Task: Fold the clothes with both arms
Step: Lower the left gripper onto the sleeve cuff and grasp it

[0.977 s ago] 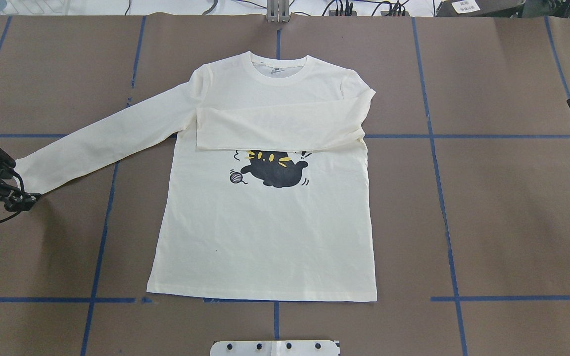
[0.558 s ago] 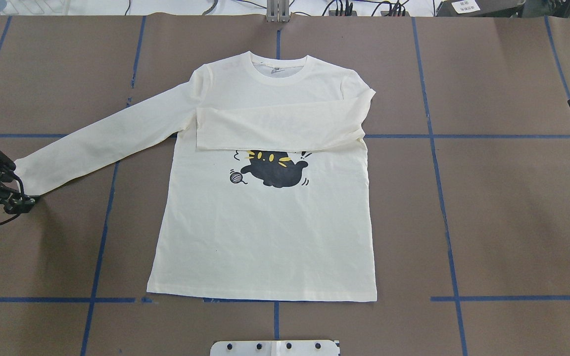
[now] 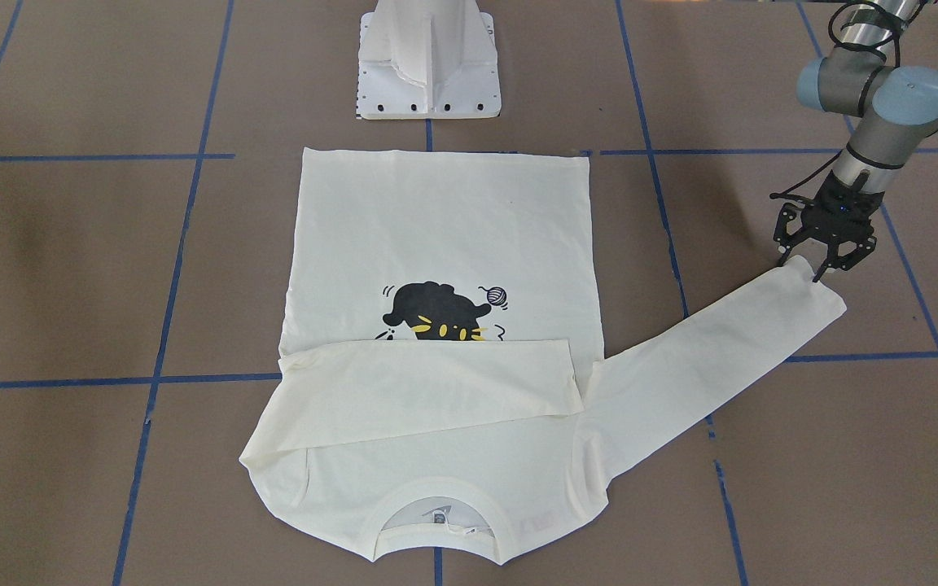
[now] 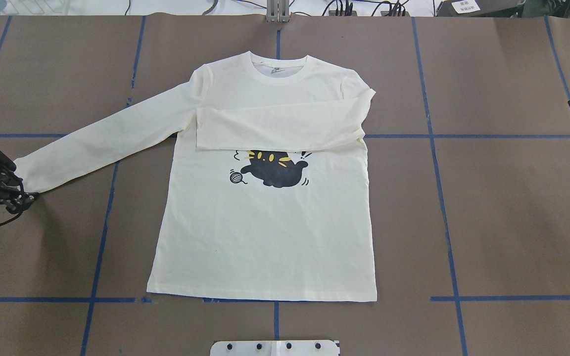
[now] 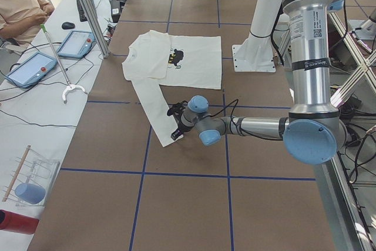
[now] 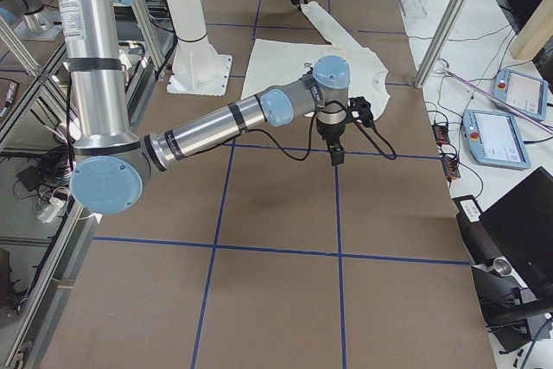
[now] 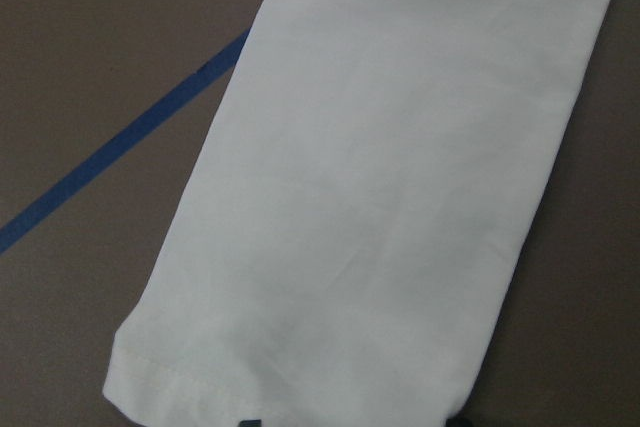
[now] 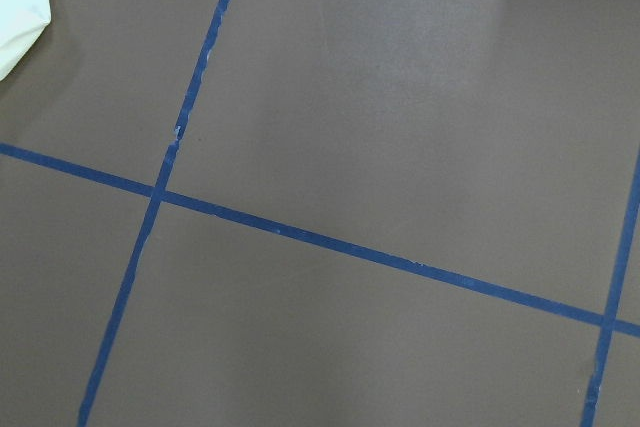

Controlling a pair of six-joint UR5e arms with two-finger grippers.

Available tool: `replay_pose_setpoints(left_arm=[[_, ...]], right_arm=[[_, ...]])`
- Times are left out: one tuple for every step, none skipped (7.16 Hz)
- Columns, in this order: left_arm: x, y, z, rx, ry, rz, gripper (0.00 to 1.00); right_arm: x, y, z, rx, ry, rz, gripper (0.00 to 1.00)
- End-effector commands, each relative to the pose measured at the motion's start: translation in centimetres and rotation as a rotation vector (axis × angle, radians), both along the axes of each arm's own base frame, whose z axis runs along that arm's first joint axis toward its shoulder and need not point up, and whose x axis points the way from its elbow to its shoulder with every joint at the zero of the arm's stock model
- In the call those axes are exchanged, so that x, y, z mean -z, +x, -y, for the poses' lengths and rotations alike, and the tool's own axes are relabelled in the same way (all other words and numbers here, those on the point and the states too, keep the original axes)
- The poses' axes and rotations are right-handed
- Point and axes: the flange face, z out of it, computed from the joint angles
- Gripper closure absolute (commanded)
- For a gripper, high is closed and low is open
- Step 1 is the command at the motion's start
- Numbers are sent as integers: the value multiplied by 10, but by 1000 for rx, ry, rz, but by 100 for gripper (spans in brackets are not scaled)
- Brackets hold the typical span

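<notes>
Call 12 o'clock the table edge farthest from the robot, as the overhead view shows it. The left gripper (image 3: pixel 799 272) is down at the cuff (image 7: pixel 300 377) of the outstretched sleeve (image 4: pixel 102 138), out at 9 o'clock. Its jaws are partly open, tips poised over the cuff's hem, and nothing is pinched yet. This looks like the setup for the second sleeve fold. The next move calls for closing on that cuff, lifting it, and carrying it across toward 3 o'clock to lay it over the chest. It will need both layers of cloth in the bite, or the sleeve may slip free. Moving inward, the T-shirt (image 4: pixel 265 237) lies flat at table centre, hem at 6 and collar (image 4: pixel 279 69) at 12. The other sleeve (image 4: pixel 280 128) is already folded across the chest, just covering the top of the cat print (image 4: pixel 275 170). Nothing lies in the carry path. Farther out, near 3 o'clock, the right gripper (image 6: pixel 335 157) hangs over bare table (image 4: pixel 502 207), well apart from the shirt. Its jaws are wide open.
</notes>
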Motion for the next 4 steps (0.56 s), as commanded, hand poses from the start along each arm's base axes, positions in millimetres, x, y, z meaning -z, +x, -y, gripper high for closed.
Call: replay_pose_setpoints(left_arm=[[3,-1,0,1,7,-5,100],[1,-2,0,-11,18,5,100],[2,-5,1,-37,55,21,100],[13,-5,7,-30,70,12,100]], right_arm=[[0,0,0,-1,-1,0,0],[0,0,0,-1,0,1,0],[0,0,0,-1,-1,1,0],[0,0,0,-1,-3,1,0]])
